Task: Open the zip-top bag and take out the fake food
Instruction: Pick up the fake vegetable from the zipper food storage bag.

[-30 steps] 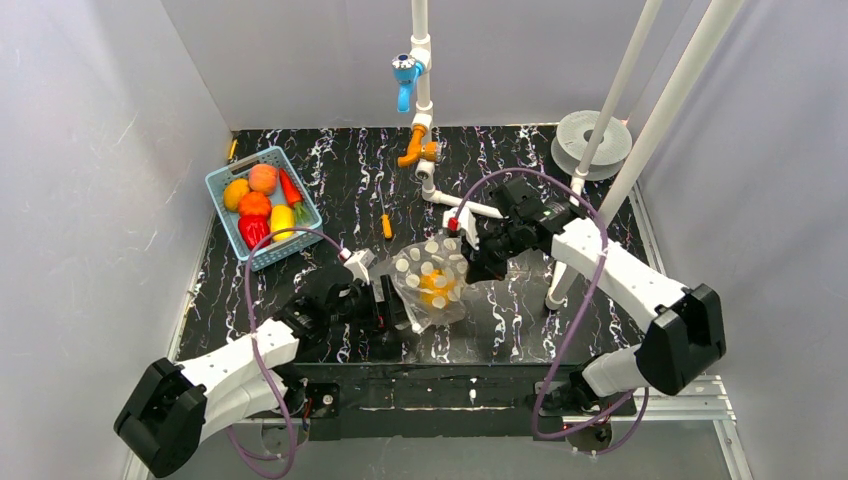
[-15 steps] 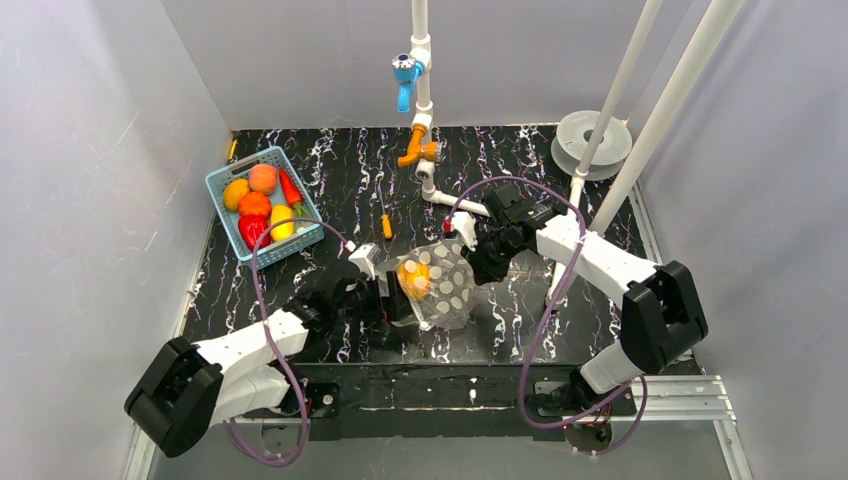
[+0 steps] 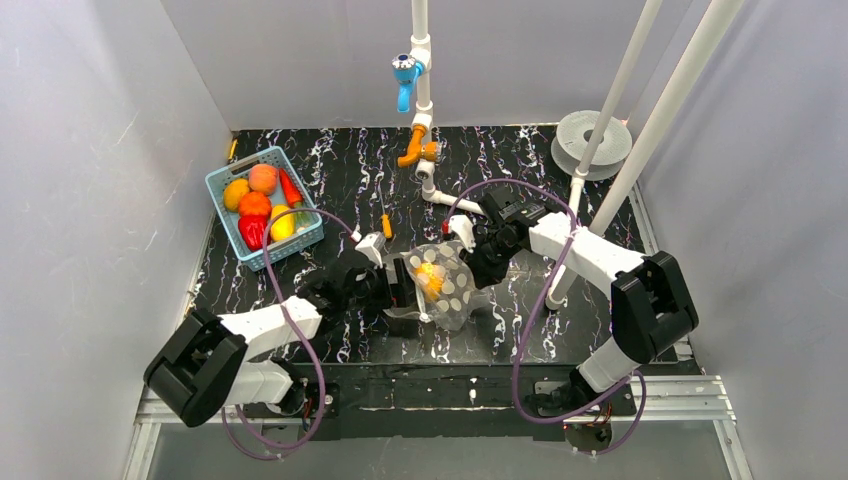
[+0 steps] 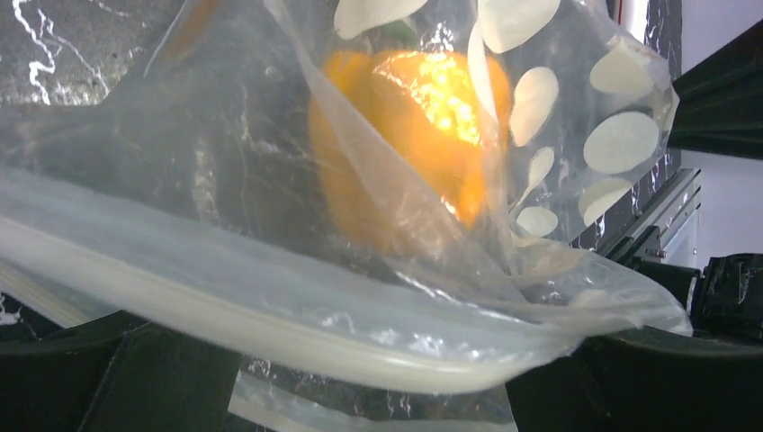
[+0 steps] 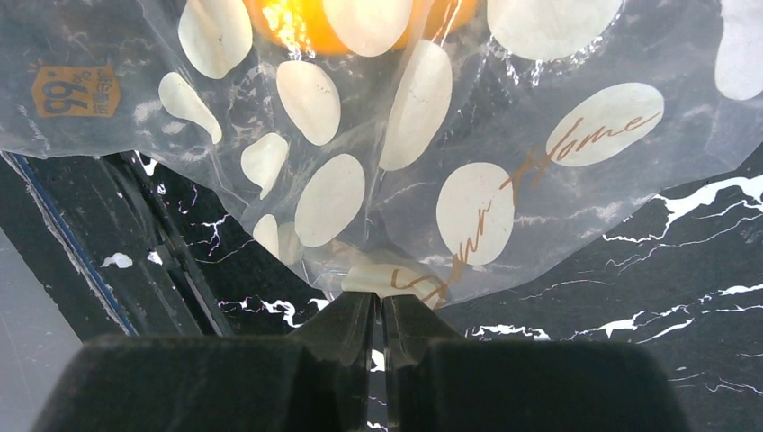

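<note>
The zip-top bag [image 3: 447, 288], clear with white dots, hangs tilted between both grippers at the table's middle. One orange-yellow piece of fake food [image 3: 430, 279] sits inside it, close up in the left wrist view as a glossy pepper [image 4: 405, 135]. My left gripper [image 3: 400, 291] is open wide at the bag's mouth, and the white zip rim [image 4: 342, 346] lies across between its fingers [image 4: 81, 378]. My right gripper [image 3: 479, 267] is at the bag's bottom edge [image 5: 396, 279]. Its jaws [image 5: 378, 304] stand a thin slit apart, the plastic fold touching their tips.
A light blue basket [image 3: 240, 163] at the back left holds more fake food [image 3: 255, 205]. A small orange-handled screwdriver [image 3: 386, 222] lies behind the bag. White pipes with a blue valve [image 3: 405, 70], two slanted white poles [image 3: 600, 110] and a grey spool [image 3: 592, 140] stand at the back.
My left gripper has pushed forward to the bag's mouth and spread a little wider. The bag has tipped and the fake food slid toward the mouth. The right jaws have parted slightly.
</note>
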Robot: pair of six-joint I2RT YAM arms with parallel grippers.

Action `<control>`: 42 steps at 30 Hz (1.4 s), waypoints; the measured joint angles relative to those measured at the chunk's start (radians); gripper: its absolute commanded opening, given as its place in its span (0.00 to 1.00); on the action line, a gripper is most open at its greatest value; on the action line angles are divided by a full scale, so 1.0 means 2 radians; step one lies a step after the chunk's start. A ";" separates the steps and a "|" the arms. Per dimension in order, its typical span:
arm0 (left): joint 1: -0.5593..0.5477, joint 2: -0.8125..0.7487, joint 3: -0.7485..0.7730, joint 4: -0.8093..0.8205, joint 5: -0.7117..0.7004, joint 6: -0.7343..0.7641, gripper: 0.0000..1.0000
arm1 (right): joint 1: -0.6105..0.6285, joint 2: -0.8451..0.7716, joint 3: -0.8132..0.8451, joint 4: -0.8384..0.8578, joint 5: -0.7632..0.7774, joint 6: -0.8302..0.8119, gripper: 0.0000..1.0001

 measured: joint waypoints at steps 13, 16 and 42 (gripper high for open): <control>-0.009 0.084 0.041 0.048 0.012 -0.007 0.98 | 0.000 0.027 0.000 0.001 -0.003 0.002 0.13; -0.012 0.102 0.053 0.048 0.011 -0.006 0.98 | 0.000 0.028 0.000 0.001 -0.004 0.003 0.12; -0.048 0.190 0.165 -0.026 -0.026 0.034 0.79 | 0.000 0.042 0.000 0.011 -0.005 0.003 0.11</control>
